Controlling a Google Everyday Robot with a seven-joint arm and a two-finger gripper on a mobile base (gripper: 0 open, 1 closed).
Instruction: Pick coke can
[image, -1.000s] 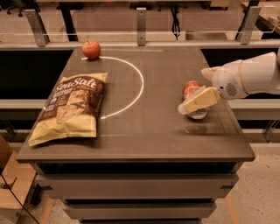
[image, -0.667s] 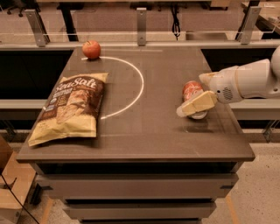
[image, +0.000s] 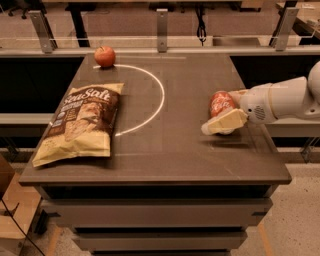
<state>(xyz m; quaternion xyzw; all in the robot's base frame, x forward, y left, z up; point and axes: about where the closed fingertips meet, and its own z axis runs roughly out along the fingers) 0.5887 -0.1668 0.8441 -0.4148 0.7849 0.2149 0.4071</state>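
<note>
The coke can (image: 219, 102) is a small red can with white lettering, resting tilted on the right side of the dark table (image: 165, 155). My gripper (image: 227, 107) comes in from the right on a white arm and sits around the can. One cream finger (image: 223, 122) lies on the can's near side and the other finger (image: 237, 93) on its far side. The jaws look open, straddling the can closely, and the can rests on the table.
A large sea salt chip bag (image: 80, 122) lies on the table's left side. A red apple (image: 105, 56) sits at the far left corner. A white arc (image: 159, 95) is painted on the tabletop. A railing with metal posts (image: 161, 22) runs behind the table.
My arm has dropped lower and the near finger has slid slightly down and left along the can. The can has not moved.
</note>
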